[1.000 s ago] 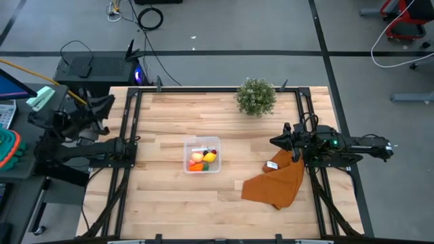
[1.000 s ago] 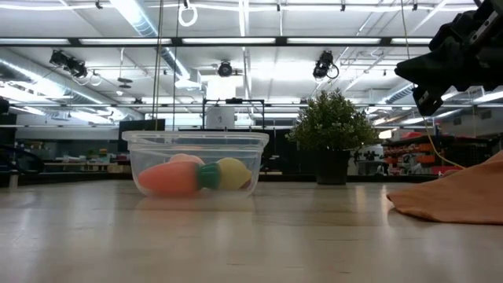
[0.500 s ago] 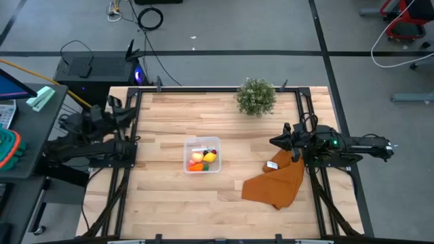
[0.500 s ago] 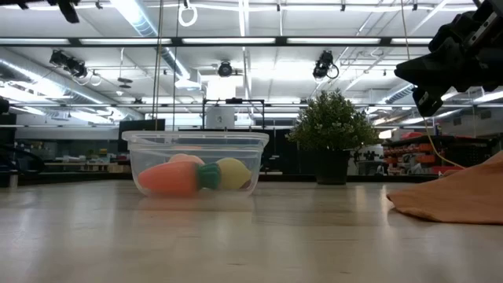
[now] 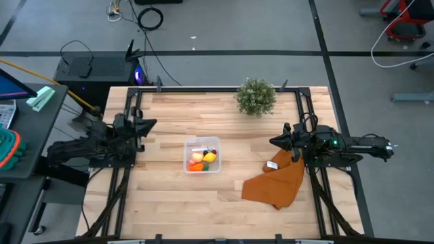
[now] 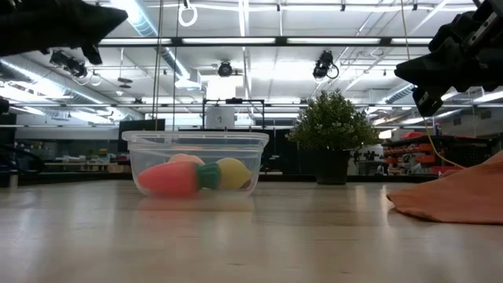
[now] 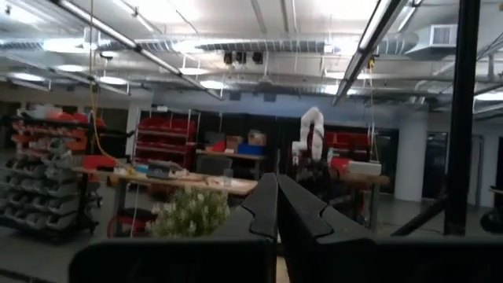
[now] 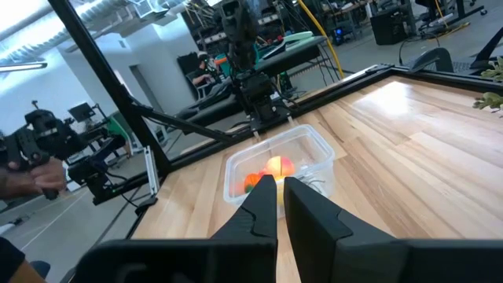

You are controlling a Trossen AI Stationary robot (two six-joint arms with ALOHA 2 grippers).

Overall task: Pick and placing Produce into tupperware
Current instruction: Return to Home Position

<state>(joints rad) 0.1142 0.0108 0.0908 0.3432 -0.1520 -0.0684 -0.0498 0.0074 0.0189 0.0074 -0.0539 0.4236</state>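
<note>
Evidently the packing is done: nothing of the produce lies loose on the worktop (image 5: 169,203).

- Tupperware (image 5: 202,139): clear tub near the middle of the worktop, upright, lid off. It sits between the two arms, presumably so either could reach it.
- Contents: the orange carrot (image 6: 169,178) lies on its side along the near wall, with its green top toward the yellow lemon (image 6: 233,173). The pale apple (image 5: 196,156) sits behind the carrot. A small red piece (image 5: 212,151) is by the lemon, too small to name surely. All are inside the walls and none rests on the rim.
- Left gripper (image 5: 144,126): over the worktop's left edge, well apart from the tub and pointing across toward it. Its wrist view shows the fingers (image 7: 259,206) pressed flat together with nothing between them. It looks across the room rather than down, which fits a parked pose.
- Right gripper (image 5: 274,141): at the right side, above the corner of the brown-orange cloth (image 5: 278,184), aimed at the tub. Its fingers (image 8: 259,200) are drawn to a thin slit and hold nothing.
- Potted plant (image 5: 255,97): at the far edge, clear of both arms.

Judgement: both arms sit empty at their own sides, so only settling into the rest pose seems left.
</note>
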